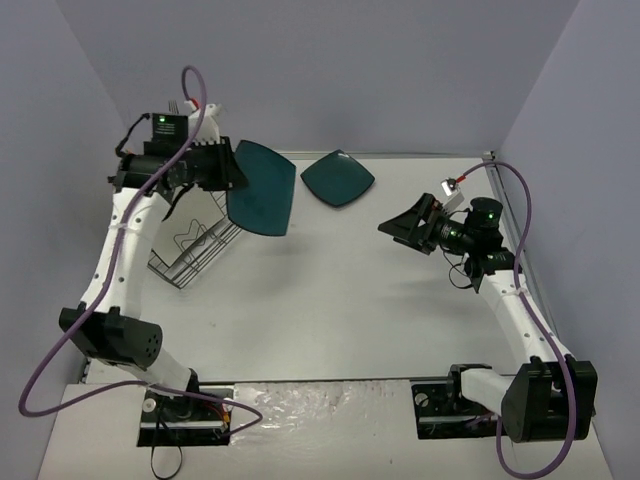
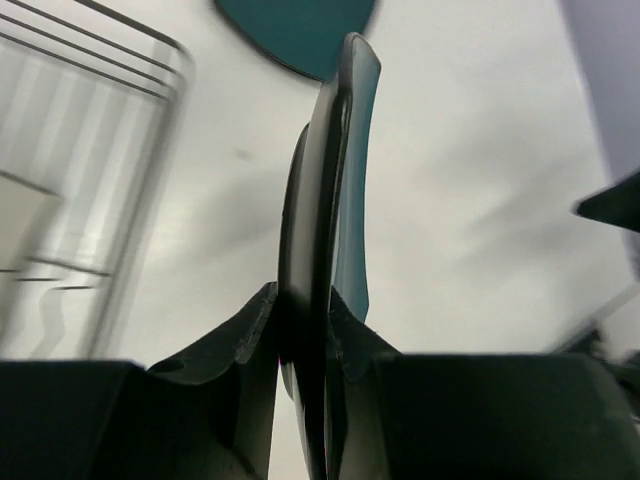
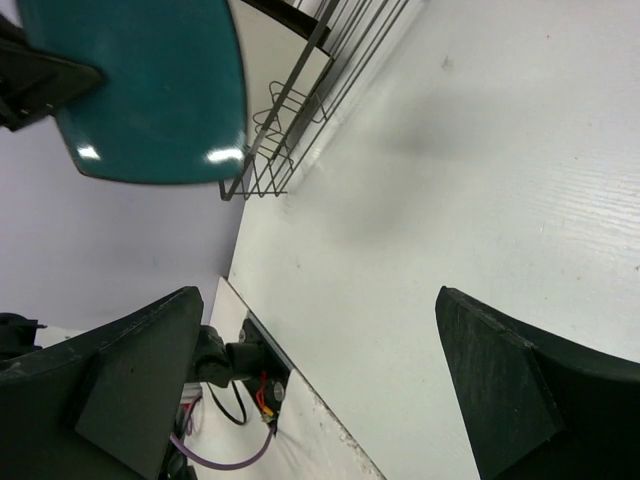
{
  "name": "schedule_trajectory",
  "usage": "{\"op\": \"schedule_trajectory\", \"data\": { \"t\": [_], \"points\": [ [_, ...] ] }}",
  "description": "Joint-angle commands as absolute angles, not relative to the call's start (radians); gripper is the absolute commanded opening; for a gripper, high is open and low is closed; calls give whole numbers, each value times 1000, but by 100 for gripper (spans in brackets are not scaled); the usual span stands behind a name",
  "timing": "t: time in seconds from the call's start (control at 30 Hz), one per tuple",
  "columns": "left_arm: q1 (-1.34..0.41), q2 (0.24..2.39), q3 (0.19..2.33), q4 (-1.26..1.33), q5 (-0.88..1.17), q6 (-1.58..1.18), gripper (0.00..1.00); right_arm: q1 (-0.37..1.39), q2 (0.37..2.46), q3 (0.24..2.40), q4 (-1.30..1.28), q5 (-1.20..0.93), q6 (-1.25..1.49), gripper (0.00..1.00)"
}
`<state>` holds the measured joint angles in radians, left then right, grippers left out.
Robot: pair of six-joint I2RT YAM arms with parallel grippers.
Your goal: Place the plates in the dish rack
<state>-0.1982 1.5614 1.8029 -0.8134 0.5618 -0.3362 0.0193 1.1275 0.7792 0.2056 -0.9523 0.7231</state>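
My left gripper (image 1: 232,172) is shut on the left edge of a dark teal rounded-square plate (image 1: 262,188), which hangs in the air just right of the dish rack (image 1: 195,245). In the left wrist view that plate (image 2: 330,180) stands edge-on between the fingers (image 2: 245,330). A second dark teal plate (image 1: 338,178) lies flat on the table at the back. My right gripper (image 1: 392,228) hovers open and empty right of centre, pointing left. From its wrist I see the held plate (image 3: 150,90) and the black wire rack (image 3: 290,130) with a white plate (image 3: 280,55) in it.
The left arm covers much of the rack. The arm's own white mount (image 1: 214,110) peeks out behind the left wrist. Purple-grey walls close off the back and both sides. The arm bases (image 1: 185,410) sit at the near edge.
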Motion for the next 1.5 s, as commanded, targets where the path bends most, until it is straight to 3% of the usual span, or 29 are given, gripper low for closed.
{"op": "schedule_trajectory", "data": {
  "t": [0.0, 0.13, 0.5, 1.47],
  "points": [
    [-107, 1479, 2027, -1025, 415, 111, 0, 15, 1114, 825, 211, -942, 667, 100],
    [-45, 1508, 2149, -1136, 307, 318, 0, 15, 1126, 828, 210, -940, 663, 100],
    [-6, 1624, 2145, -1103, 89, 644, 0, 15, 1162, 816, 210, -933, 660, 100],
    [40, 1697, 1873, -964, 204, 731, 0, 5, 1233, 807, 212, -904, 636, 100]
  ]
}}
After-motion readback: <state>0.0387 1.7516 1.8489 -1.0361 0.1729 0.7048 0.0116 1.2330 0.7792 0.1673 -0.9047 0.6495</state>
